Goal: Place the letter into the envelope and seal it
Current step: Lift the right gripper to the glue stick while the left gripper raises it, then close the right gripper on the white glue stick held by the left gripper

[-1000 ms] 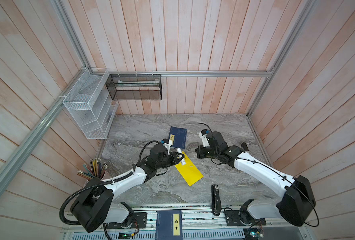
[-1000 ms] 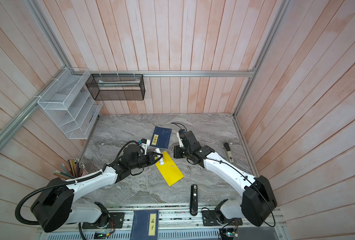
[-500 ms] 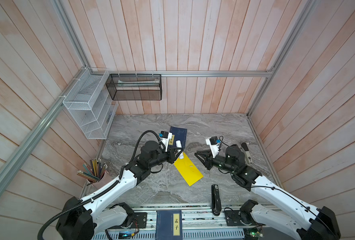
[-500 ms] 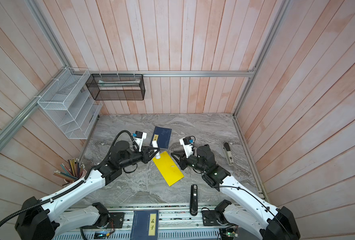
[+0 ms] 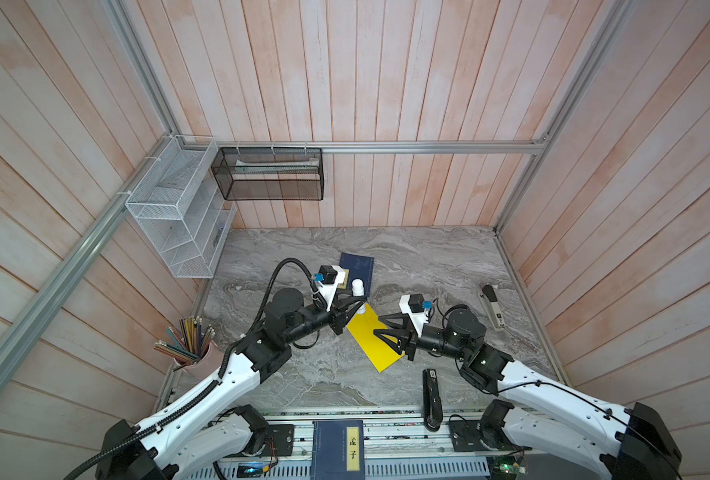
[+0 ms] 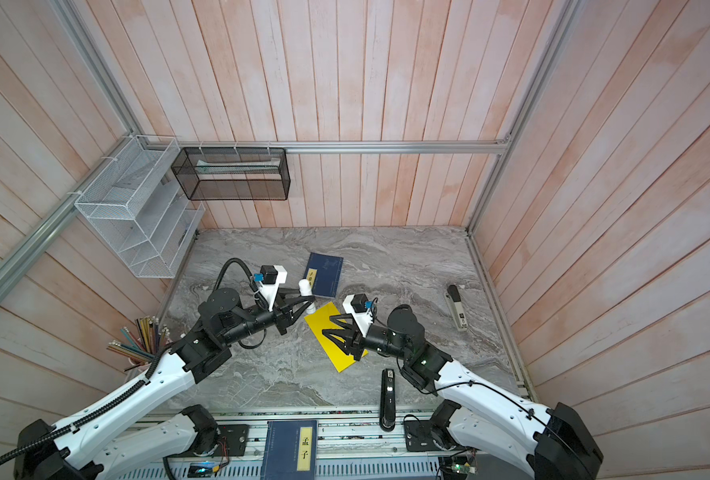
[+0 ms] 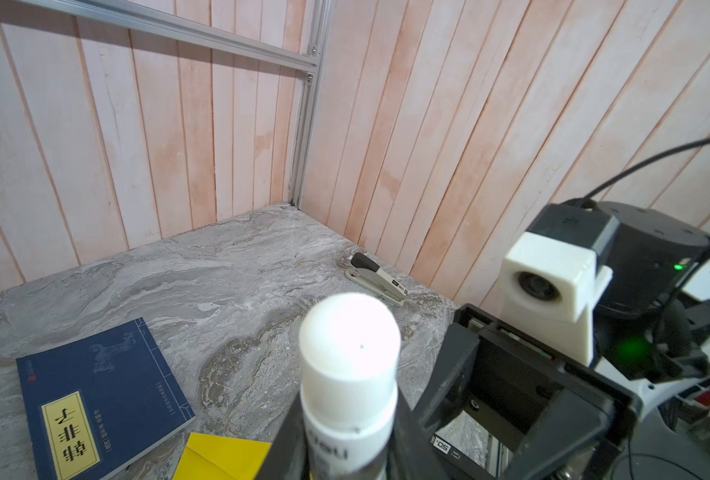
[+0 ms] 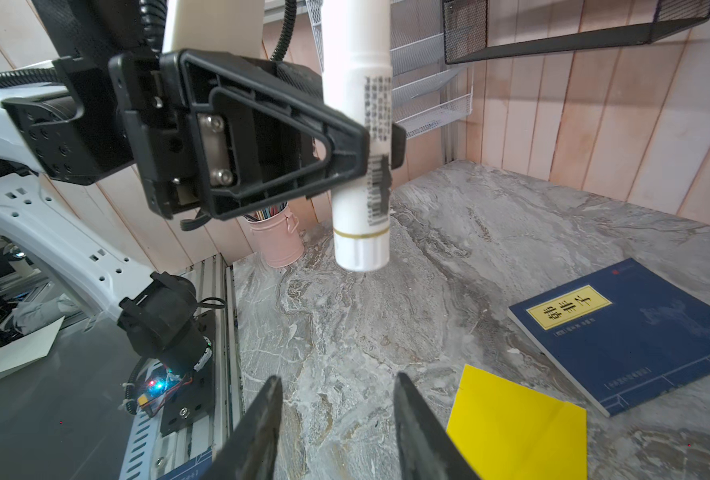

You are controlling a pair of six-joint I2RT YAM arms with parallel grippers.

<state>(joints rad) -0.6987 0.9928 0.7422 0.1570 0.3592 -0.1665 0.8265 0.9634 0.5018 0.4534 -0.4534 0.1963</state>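
Note:
The yellow envelope (image 5: pixel 376 355) (image 6: pixel 322 313) lies flat on the marble table, mid-front, and a corner of it shows in each wrist view (image 7: pixel 220 457) (image 8: pixel 515 432). The letter is out of view. My left gripper (image 5: pixel 357 305) (image 6: pixel 306 301) (image 7: pixel 345 457) is shut on a white glue stick (image 5: pixel 358 286) (image 7: pixel 349 365) (image 8: pixel 359 166). It holds the stick upright above the table, by the envelope's far corner. My right gripper (image 5: pixel 377 325) (image 6: pixel 327 325) (image 8: pixel 338 378) hovers over the envelope with its jaws open and nothing between them.
A dark blue book (image 5: pixel 357 266) (image 8: pixel 635 332) lies just behind the envelope. A stapler (image 5: pixel 492 305) (image 7: pixel 376 280) sits near the right wall and a black device (image 5: pixel 431 392) at the front edge. A pink pencil cup (image 5: pixel 195 349) stands front left. Wire racks (image 5: pixel 178 224) and a black mesh basket (image 5: pixel 270 174) hang on the walls.
My right gripper has drawn back from the glue stick toward the front and opened. The left gripper has kept its grip on the stick and shifted slightly.

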